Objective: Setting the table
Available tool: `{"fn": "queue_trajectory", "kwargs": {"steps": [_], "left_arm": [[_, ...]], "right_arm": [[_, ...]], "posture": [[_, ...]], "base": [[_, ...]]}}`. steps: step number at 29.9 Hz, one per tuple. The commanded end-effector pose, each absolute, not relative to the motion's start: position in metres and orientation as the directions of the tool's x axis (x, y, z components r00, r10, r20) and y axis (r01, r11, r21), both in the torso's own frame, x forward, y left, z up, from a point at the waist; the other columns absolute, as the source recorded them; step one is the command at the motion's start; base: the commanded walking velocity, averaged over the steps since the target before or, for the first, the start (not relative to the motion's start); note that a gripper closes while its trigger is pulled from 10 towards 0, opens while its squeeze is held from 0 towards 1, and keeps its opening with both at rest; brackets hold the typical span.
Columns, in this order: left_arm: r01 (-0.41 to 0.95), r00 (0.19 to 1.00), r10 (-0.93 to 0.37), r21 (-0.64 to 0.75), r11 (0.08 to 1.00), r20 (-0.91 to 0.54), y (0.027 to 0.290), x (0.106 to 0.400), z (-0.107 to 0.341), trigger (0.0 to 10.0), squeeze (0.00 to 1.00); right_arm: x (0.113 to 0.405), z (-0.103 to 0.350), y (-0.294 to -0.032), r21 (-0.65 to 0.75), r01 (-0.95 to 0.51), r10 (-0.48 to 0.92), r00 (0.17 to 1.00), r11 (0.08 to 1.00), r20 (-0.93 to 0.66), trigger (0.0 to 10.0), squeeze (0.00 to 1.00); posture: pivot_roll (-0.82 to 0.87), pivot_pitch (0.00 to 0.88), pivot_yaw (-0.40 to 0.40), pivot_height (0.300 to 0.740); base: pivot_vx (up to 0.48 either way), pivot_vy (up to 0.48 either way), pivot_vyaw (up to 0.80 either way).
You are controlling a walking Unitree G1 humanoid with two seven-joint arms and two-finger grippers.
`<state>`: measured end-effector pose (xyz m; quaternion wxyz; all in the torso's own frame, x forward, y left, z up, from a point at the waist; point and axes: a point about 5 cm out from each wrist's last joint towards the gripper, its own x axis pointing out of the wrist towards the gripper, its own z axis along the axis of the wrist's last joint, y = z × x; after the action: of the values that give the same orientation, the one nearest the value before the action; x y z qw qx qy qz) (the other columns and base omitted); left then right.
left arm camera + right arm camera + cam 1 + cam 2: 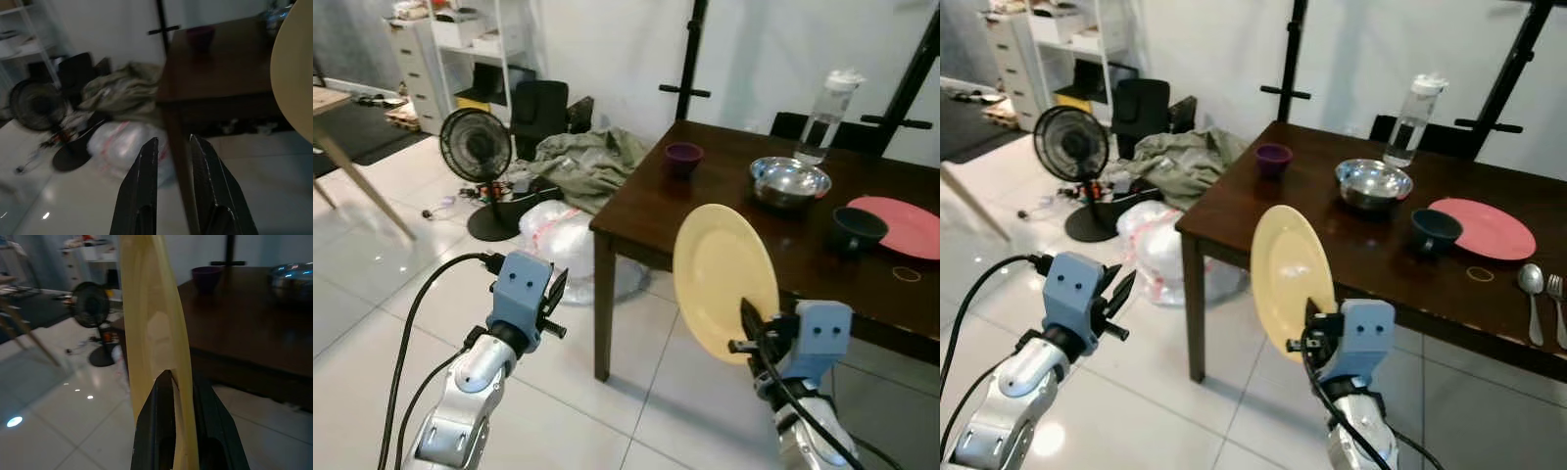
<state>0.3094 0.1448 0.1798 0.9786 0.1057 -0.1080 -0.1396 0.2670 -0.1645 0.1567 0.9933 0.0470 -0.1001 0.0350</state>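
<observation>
Pink plate (pixel 899 225) cut off at edge; cutlery (pixel 1544 299) perhaps likewise.

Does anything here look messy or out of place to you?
Yes: a heap of crumpled olive cloth and a white plastic bag lie on the floor by the dark table. The right gripper holds the yellow plate on edge, nearly upright.
</observation>
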Motion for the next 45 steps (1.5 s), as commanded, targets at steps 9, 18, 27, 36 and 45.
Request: {"fn": "queue_trajectory", "kwargs": {"steps": [9, 18, 27, 36, 45], "left_arm": [[0.262, 0.939, -0.304, 0.243, 0.934, 0.158, 0.1429, 0.3083, 0.1748, 10.0, 0.0], [0.262, 0.94, -0.304, 0.244, 0.934, 0.157, 0.1428, 0.3082, 0.1747, 10.0, 0.0], [0.262, 0.94, -0.304, 0.244, 0.934, 0.155, 0.1429, 0.3084, 0.1747, 10.0, 0.0], [0.263, 0.946, -0.293, 0.201, 0.944, 0.141, 0.1437, 0.3092, 0.1733, 10.0, 0.0], [0.234, 0.954, -0.264, 0.197, 0.952, 0.143, 0.1465, 0.3128, 0.1756, 10.0, 0.0]], "right_arm": [[0.2649, 0.1556, -0.1672, 0.092, -0.072, 0.053, 0.978, 0.993, 0.2, 10.0, 0.0], [0.2646, 0.1551, -0.167, 0.102, -0.073, 0.052, 0.979, 0.992, 0.198, 10.0, 0.0], [0.2642, 0.1548, -0.1663, 0.103, -0.079, 0.057, 0.979, 0.992, 0.198, 10.0, 0.0], [0.2641, 0.1547, -0.1661, 0.102, -0.08, 0.059, 0.979, 0.992, 0.197, 10.0, 0.0], [0.2642, 0.1542, -0.166, 0.099, -0.081, 0.061, 0.979, 0.992, 0.196, 10.0, 0.0]], "posture": [[0.04, 0.042, 0.074, 0.74], [0.04, 0.044, 0.073, 0.74], [0.04, 0.046, 0.074, 0.74], [0.04, 0.048, 0.074, 0.74], [0.03, 0.048, 0.073, 0.74]], "base": [[-0.306, 0.0, 0.0], [-0.302, 0.0, 0.0], [-0.286, 0.0, 0.0], [-0.113, 0.0, 0.0], [0.063, 0.0, 0.0]]}}
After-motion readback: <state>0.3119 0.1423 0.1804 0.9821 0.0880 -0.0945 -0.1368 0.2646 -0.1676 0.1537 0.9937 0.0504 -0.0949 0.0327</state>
